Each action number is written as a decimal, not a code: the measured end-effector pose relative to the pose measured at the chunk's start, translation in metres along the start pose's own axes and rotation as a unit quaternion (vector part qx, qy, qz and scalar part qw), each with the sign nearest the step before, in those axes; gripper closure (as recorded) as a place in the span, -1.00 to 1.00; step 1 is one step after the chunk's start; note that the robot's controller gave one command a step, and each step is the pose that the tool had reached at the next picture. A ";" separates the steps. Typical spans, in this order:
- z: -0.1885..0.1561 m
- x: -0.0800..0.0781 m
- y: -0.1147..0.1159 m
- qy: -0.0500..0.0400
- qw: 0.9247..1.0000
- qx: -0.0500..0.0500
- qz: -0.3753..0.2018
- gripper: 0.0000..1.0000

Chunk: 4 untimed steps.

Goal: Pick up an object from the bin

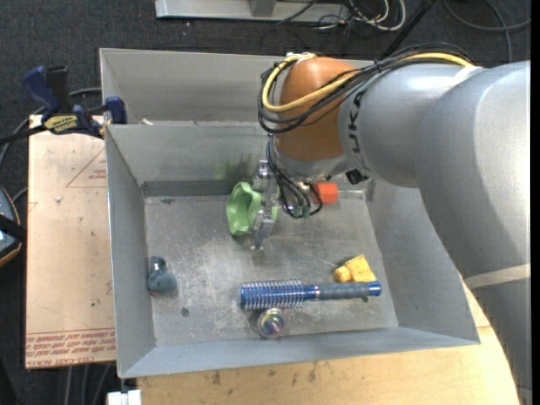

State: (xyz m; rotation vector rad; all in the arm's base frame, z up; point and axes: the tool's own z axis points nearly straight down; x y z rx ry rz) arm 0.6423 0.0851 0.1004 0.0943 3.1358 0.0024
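My gripper [258, 241] hangs over the middle of the bin, its tip close to the floor. A light green, crumpled-looking soft thing [242, 207] lies right against the gripper's left side, touching it; whether it is gripped I cannot tell. A small orange block [327, 193] sits just to the right of the gripper, partly under the wrist. Below the gripper, a blue hairbrush [305, 294] lies flat along the front of the bin, bristle head to the left.
A yellow wedge [355, 269] lies by the brush handle on the right. At the front wall rests a small silvery-purple round thing [271, 322]. A grey-blue lump [160, 279] sits at the left. The arm with its orange cover covers the bin's back right.
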 end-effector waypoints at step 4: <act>-0.007 0.015 0.016 -0.001 1.000 0.000 0.004 1.00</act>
